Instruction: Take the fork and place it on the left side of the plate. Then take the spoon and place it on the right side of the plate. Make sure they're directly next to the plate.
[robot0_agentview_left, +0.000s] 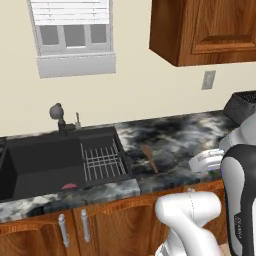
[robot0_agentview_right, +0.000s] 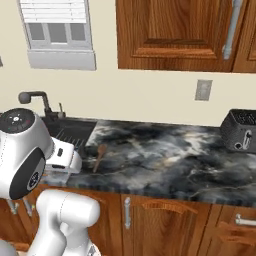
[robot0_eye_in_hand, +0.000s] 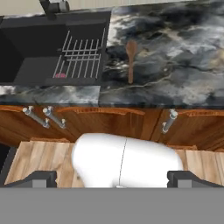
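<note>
Nothing done yet, by the look of it. Spoon (robot0_eye_in_hand: 131, 60) lying flat on the marbled counter (robot0_eye_in_hand: 175, 57) just right of the sink (robot0_eye_in_hand: 39, 48), bowl toward the wall, handle toward the cabinet fronts; same spot in the left base view (robot0_agentview_left: 149, 157) and the right base view (robot0_agentview_right: 99, 156). Untouched, nothing beside it.

Gripper (robot0_eye_in_hand: 112, 180) well back from the counter edge, out over the wood floor, fingers spread wide with nothing between them. Fingertips (robot0_eye_in_hand: 39, 179) just peeking up at the bottom of the hand view.

Can't place the orange fork or the blue plate anywhere on the visible counter. Small reddish object (robot0_agentview_left: 69, 186) in the sink basin near the wire rack (robot0_agentview_left: 102, 161), too small to identify. Counter to the right partly blocked by the arm in the left base view.

Judgement: both placements still open; fork and plate need locating first, likely off to one side.
</note>
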